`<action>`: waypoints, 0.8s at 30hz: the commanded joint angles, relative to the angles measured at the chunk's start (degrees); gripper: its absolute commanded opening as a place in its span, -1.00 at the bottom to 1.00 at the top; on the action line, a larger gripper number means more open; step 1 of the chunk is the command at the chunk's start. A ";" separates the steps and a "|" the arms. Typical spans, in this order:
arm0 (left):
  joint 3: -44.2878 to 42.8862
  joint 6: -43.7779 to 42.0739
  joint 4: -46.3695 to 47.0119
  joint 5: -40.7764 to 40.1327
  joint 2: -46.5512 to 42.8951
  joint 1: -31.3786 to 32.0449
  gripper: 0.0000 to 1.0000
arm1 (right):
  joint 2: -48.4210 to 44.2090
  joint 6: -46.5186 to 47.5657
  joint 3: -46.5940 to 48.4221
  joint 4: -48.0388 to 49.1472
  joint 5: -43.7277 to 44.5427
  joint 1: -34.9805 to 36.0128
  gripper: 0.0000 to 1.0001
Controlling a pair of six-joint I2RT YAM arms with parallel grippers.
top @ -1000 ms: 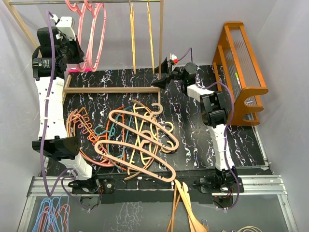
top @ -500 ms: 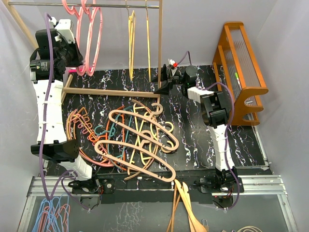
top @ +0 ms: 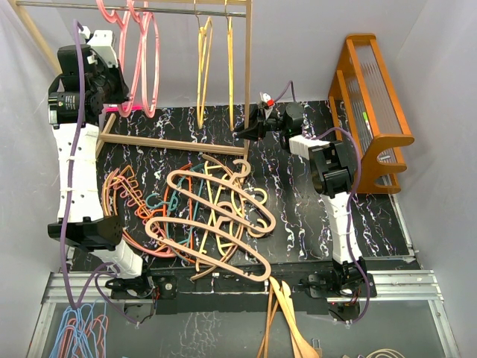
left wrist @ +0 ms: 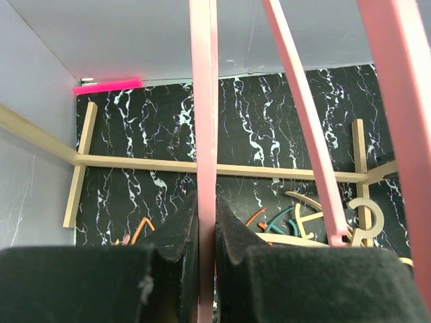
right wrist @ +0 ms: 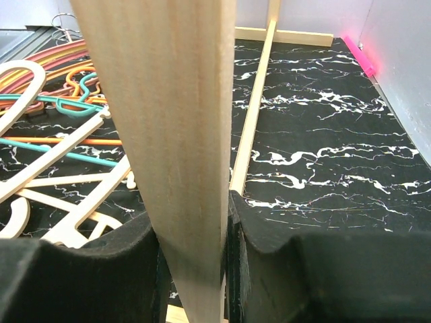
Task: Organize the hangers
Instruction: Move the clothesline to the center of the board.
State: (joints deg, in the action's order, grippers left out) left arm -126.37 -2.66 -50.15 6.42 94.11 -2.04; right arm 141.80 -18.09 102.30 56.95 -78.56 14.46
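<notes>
In the upper left of the overhead view, a pink hanger (left wrist: 203, 101) under the rail (top: 179, 9) is pinched between the fingers of the left gripper (left wrist: 204, 219). The wooden rack post (right wrist: 168, 101) at top centre is clamped by the right gripper (right wrist: 192, 225), and a tangled pile of hangers (top: 216, 216) is spread across the middle of the black marbled table (top: 298, 216).

The top camera looks down on the marbled table (top: 291, 216), which both close-up wrist cameras also catch.

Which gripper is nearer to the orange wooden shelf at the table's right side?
Right. The right gripper clamps the light wooden post left of the orange wooden shelf; the left gripper holds a pink plastic hanger at the far left.
</notes>
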 commanded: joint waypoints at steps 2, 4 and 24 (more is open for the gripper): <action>0.27 -0.42 -2.23 -0.59 -2.97 1.94 -1.00 | -0.47 -0.70 1.37 2.63 -0.49 -0.15 -0.83; 0.15 -0.70 -2.36 -1.31 -3.21 2.66 -1.00 | 0.76 -2.98 3.02 4.09 -5.89 -0.46 -0.84; 0.43 -2.44 -4.95 -10.08 -5.91 5.75 -1.00 | -0.82 -2.08 1.23 1.67 -20.05 -1.68 -0.84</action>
State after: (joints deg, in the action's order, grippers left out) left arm -126.34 -3.44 -52.53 0.08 92.36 3.31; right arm 144.57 -20.88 107.61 58.02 -86.48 13.02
